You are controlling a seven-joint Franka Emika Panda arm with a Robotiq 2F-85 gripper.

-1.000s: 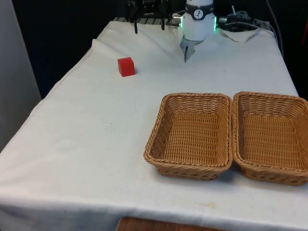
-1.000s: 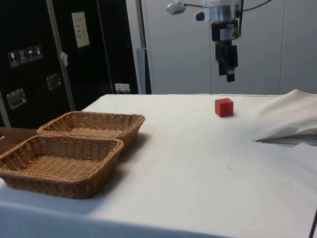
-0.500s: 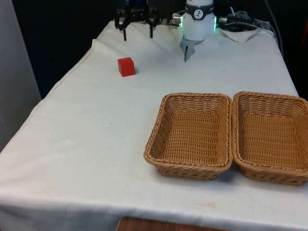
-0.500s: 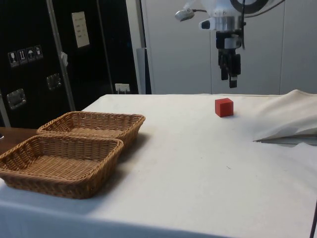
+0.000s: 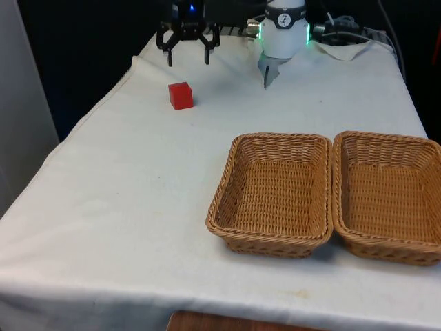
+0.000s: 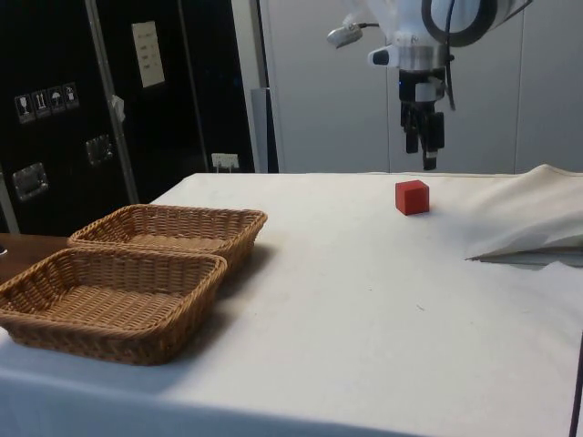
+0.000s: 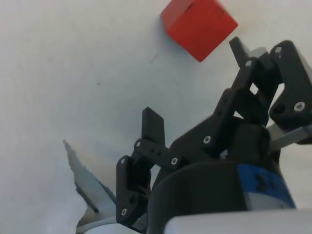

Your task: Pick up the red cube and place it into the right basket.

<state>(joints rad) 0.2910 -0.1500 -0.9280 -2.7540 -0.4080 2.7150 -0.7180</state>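
The cube (image 5: 180, 95) sits on the table (image 5: 124, 207), well apart from two side-by-side baskets (image 5: 273, 193).

No lettering can be read. In the side view a pale notice (image 6: 148, 53) hangs on the dark cabinet door (image 6: 55, 109), its print too small to make out; at about eight o'clock from it sit small pictogram stickers (image 6: 43, 102), symbols not words.

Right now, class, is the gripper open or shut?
Open. The gripper has its two fingers spread apart with nothing between them, hanging above the table behind the red cube.
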